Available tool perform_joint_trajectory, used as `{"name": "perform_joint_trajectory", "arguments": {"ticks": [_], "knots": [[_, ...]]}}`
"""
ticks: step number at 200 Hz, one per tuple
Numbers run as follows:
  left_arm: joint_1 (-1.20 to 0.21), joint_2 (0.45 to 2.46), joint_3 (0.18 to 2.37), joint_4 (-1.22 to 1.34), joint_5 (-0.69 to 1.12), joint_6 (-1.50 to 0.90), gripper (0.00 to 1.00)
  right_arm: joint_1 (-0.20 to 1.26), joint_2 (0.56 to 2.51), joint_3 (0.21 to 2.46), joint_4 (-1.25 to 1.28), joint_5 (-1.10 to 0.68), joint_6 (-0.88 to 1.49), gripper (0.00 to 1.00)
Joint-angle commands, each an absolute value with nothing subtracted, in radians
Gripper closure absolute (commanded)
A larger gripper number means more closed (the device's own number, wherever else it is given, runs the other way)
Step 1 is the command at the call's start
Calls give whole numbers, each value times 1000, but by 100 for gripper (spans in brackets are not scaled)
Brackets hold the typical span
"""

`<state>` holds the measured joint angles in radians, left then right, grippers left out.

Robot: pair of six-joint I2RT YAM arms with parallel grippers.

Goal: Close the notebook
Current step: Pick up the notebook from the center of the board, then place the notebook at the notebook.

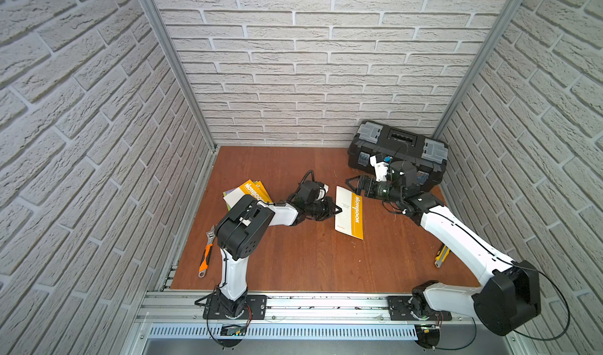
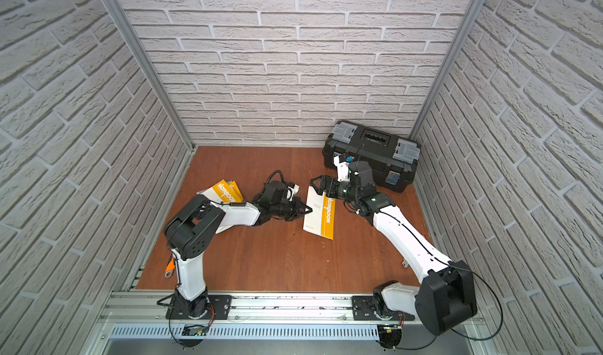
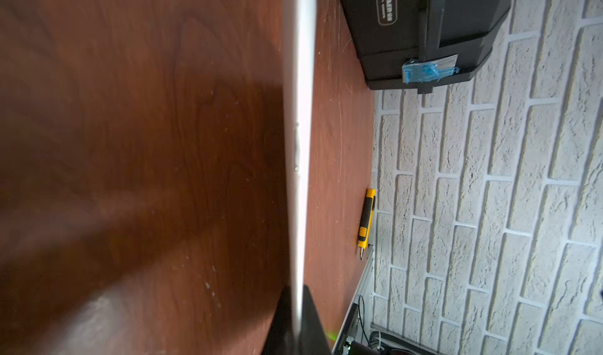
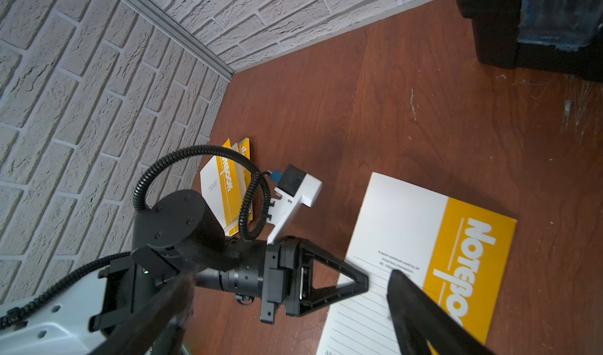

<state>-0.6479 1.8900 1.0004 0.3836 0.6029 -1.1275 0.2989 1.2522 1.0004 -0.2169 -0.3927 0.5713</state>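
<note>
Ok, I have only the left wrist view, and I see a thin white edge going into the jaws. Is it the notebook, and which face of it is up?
Observer: Yes. The left gripper is shut on the long white edge of the notebook, and the cover with the printed title faces up.
Operator: And where is the other arm?
Observer: The right gripper hangs over the notebook's far end, with its jaws open.
Operator: Is there any other notebook that I could confuse with it?
Observer: Yes, a pile of other notebooks lies further to the robot's left.
</note>
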Motion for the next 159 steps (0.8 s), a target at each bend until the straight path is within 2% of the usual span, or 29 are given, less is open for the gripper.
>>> {"name": "perform_joint_trajectory", "arguments": {"ticks": [1,60,108,159], "knots": [[-583,1762,1040,284,606,-1017,93,304,1237,970,-266,-383,552,8],[-371,1489,981,68,610,-919,91,304,1235,853,-168,-431,603,8],[-107,1296,849,26,694,-927,91,305,1249,832,-161,-455,601,8],[108,1150,742,6,680,-923,91,307,1251,786,-119,-479,617,8]]}}
